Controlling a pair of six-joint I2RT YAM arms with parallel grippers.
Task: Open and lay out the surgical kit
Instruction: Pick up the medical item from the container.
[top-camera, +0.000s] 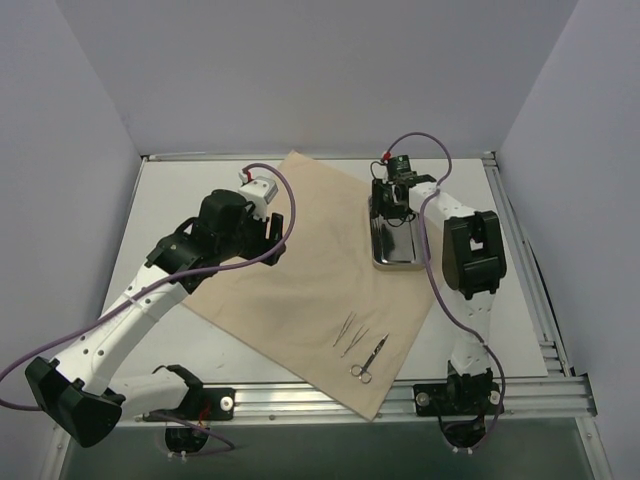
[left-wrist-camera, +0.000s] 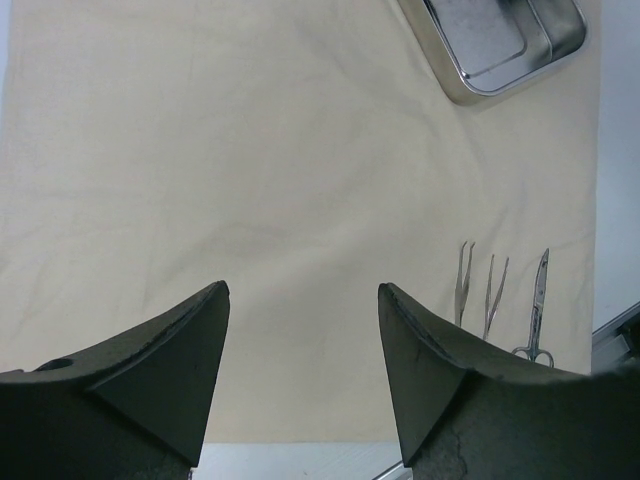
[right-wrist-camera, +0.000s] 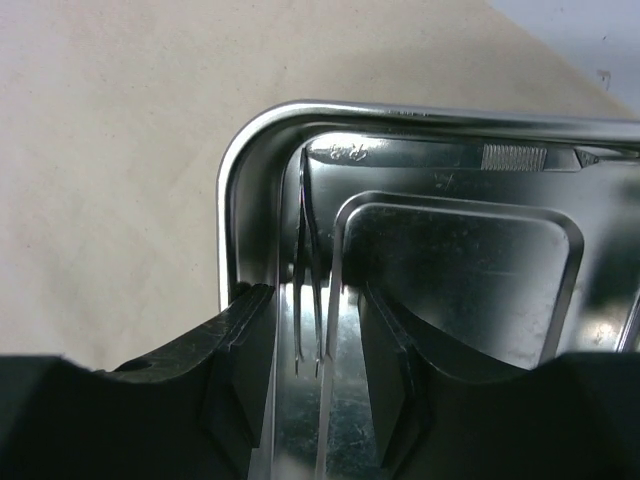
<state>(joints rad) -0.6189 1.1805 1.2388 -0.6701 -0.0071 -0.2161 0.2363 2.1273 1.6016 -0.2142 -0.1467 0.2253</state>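
The tan wrap sheet (top-camera: 290, 280) is spread flat on the table. It is soft and thin, so it can be rucked up if it is dragged. The steel tray (top-camera: 400, 266) is set on the far right part of the sheet. It is hard, shiny and slippery.

Inside the tray, a pair of tweezers (right-wrist-camera: 310, 250) is seen between the fingers of the right gripper (right-wrist-camera: 316, 300). The fingers are held apart, one on each side, and nothing is squeezed yet. The tweezers look thin, light and springy, so they are best pinched across both legs, near the middle. They lie close to the tray wall, which may get in the way of one finger. Another thin tool (right-wrist-camera: 450, 155) is laid along the far wall.

Two other tweezers (top-camera: 350, 333) and the scissors (top-camera: 368, 360) are laid out by the sheet's near corner. The left gripper (left-wrist-camera: 303, 300) is held wide apart over bare sheet, with nothing in it.
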